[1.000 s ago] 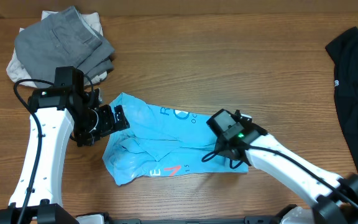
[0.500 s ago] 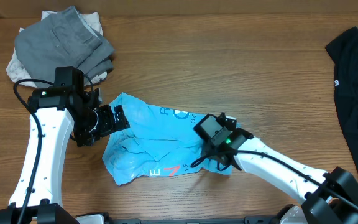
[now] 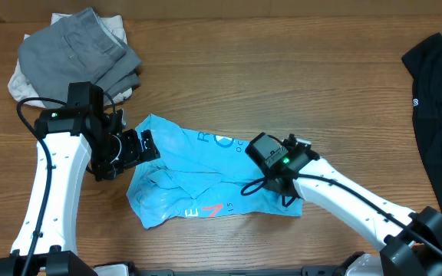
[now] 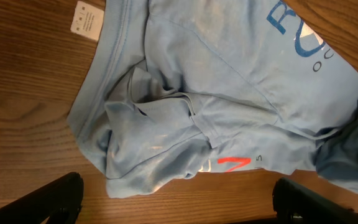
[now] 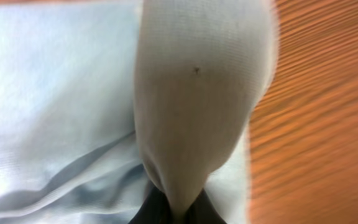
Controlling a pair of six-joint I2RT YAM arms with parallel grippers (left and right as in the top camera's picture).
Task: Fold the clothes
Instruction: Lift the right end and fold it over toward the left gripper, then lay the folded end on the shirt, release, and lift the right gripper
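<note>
T-shirt point(image 3: 198, 180), light blue, lies crumpled on the table point(image 3: 282, 69), left of the middle and close to the near edge. It is partly bunched, with folds running across its middle; dark blue print point(image 4: 297, 31) near one side, red mark point(image 4: 232, 165) near the lower hem, white tag point(image 4: 87, 18) at the collar. Left gripper point(image 3: 146, 146) sits at the shirt's left edge, above the cloth; in the left wrist view its jaws are spread wide, one dark fingertip point(image 4: 55, 199) at each lower corner of the frame, nothing between them but shirt and wood below. Right gripper point(image 3: 261, 175) is on the shirt's right part; in the right wrist view its jaws are pressed together on a raised fold of the blue fabric, the fold standing up out of the pinch with bare table to the right of it. Grey garment point(image 3: 75, 46) lies bundled at the far left corner on top of an off-white one point(image 3: 18, 80). Black garment point(image 3: 440, 100) lies along the right edge, well apart from the shirt.
</note>
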